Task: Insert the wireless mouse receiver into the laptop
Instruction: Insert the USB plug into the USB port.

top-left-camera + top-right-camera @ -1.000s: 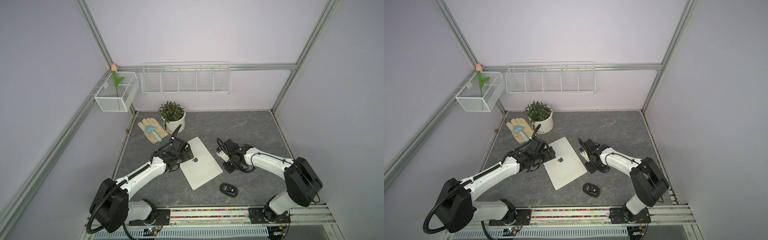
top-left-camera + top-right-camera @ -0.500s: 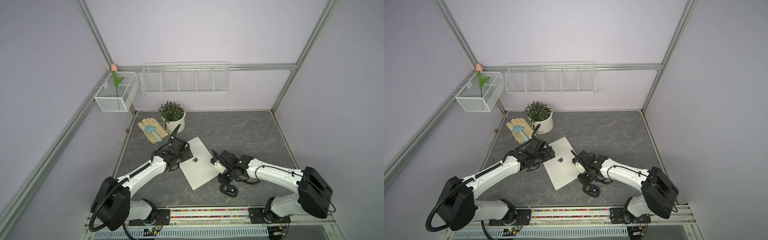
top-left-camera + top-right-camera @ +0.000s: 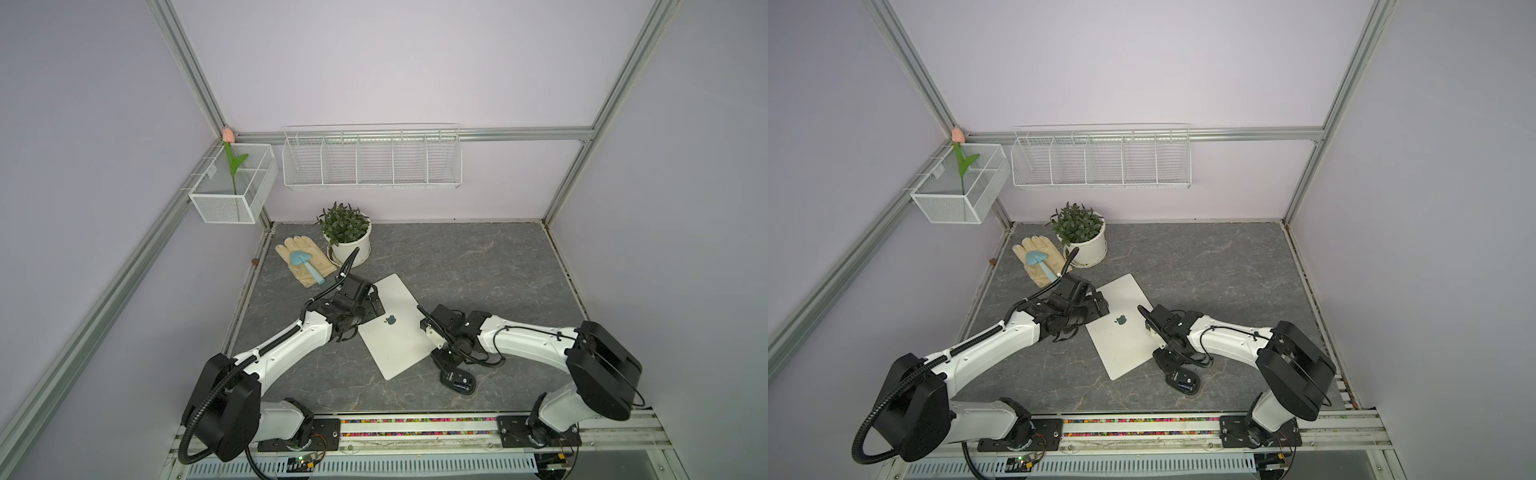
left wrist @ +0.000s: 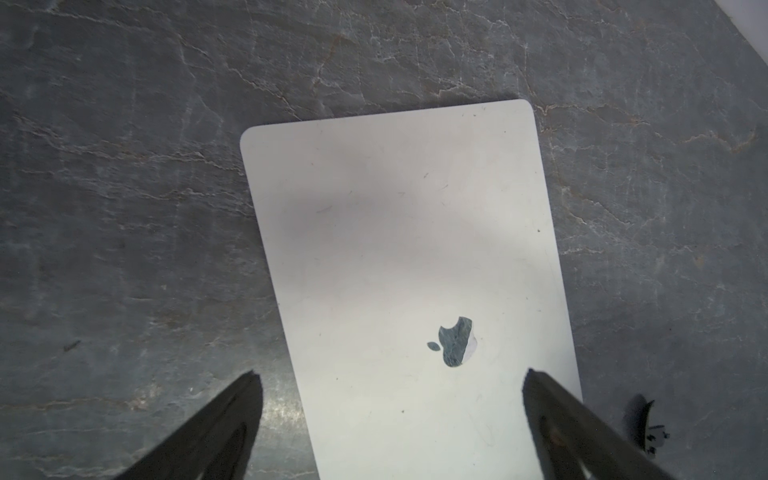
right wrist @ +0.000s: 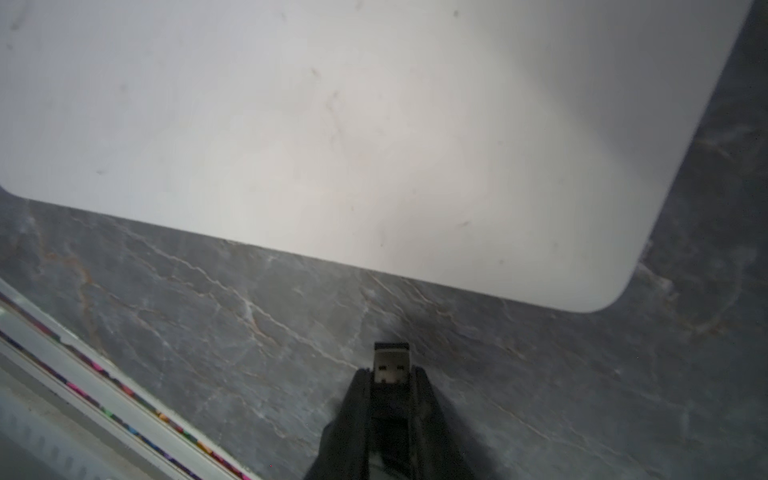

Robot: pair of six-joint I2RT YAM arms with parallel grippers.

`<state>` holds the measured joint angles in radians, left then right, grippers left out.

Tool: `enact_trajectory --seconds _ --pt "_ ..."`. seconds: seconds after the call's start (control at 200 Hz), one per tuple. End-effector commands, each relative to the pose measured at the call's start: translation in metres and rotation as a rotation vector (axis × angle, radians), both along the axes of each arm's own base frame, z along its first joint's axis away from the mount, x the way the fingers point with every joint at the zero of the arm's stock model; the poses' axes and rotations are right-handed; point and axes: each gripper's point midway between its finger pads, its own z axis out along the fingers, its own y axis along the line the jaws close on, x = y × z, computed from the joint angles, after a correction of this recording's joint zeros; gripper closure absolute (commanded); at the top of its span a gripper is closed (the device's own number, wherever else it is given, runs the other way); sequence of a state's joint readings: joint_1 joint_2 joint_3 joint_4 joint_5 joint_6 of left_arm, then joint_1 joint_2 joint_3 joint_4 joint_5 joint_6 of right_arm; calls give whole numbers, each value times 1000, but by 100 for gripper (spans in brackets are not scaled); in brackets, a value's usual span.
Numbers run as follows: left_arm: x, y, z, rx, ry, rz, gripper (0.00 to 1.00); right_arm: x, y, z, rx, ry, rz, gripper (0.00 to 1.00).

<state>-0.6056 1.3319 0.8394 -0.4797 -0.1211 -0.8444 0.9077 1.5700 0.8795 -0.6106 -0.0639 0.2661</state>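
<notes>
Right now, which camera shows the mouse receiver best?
The right wrist view: the wireless mouse receiver sits close-up, pinched in the right gripper, facing the laptop. Both top views leave it too small to see; left wrist misses it.

Grey marbled surface (image 3: 478, 266). Back-left corner: potted plant (image 3: 347, 232) in a white pot, tan gloves (image 3: 322, 259) just beside it, blue trowel (image 3: 307, 268) lying on the gloves. Black mouse (image 3: 459, 379) near the front edge, right of centre. Thin curved black piece (image 4: 642, 417) of the right arm, seen in the left wrist view. Back wall: white wire rack (image 3: 372, 160), five compartments. Left wall: white mesh basket (image 3: 226, 205) with an upright pink tulip (image 3: 232, 166). Multicoloured strip (image 3: 415, 421) along the front rail.
</notes>
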Motion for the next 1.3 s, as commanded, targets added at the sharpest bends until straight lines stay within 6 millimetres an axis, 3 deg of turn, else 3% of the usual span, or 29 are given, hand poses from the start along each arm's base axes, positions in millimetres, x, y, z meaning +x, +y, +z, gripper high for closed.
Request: enact_trajectory --seconds 0.0,0.735,1.295 --pt "4 1 3 -9 -6 13 0 11 9 3 9 -37 -17 81" --pt "5 3 3 -13 -4 16 0 30 9 -3 -21 -108 -86 82" --pt "7 7 0 -12 -1 18 0 34 32 3 59 -142 -47 84"
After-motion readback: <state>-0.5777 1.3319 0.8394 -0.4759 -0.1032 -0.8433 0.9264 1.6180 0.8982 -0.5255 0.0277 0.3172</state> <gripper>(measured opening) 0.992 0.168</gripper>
